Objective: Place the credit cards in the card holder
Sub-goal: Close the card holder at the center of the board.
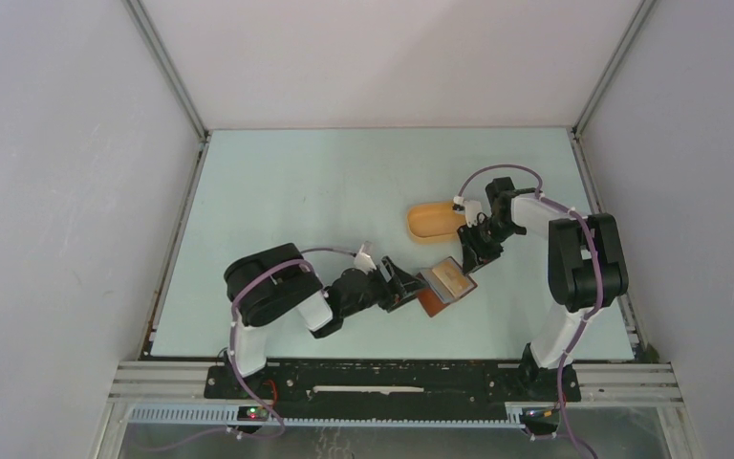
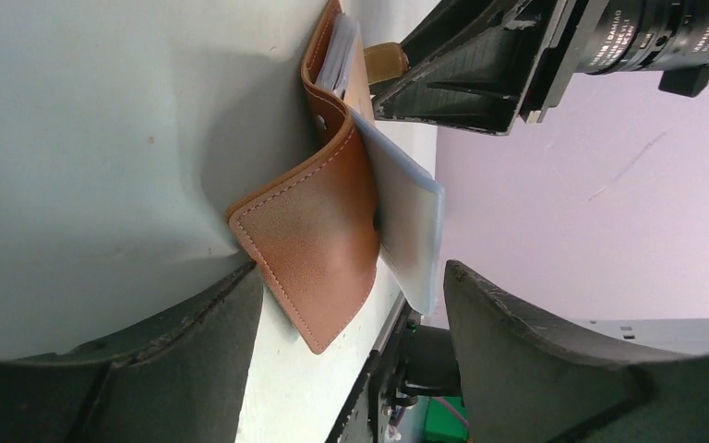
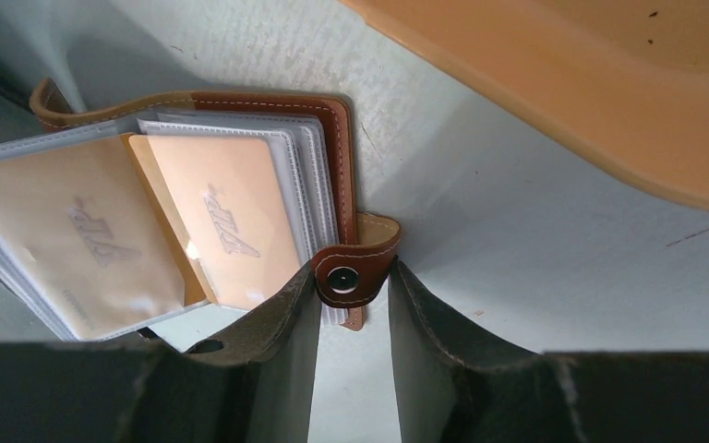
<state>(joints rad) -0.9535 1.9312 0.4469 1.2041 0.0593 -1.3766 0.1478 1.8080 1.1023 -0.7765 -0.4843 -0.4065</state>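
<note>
**Right gripper on the snap tab, wallet lying open at mid-desk**

Here's the wallet, reddish-brown leather, spread open on the pale desk between the two arms, just in front of the orange tray and apart from it.

Over to the right gripper. It comes at the wallet from the tray side, jaws drawn in narrow around the little snap tab at the cover's edge. Both fingers touch the tab's sides, and the metal button sits right between the fingertips. That looks like a pinch on the tab.

Inside the wallet, clear plastic sleeves are fanned out. Two of them show peach inserts with a scrawled mark on each.

Now the left gripper, low at the opposite edge of the wallet. Its jaws stand wide apart, with the corner of the leather cover and the pale edge of the sleeves between the two fingers. The cover curls up off the desk here and throws a shadow. The sleeve edge runs close to one finger. Whether these jaws press on the wallet or only straddle it, I cannot tell from this angle.
</note>
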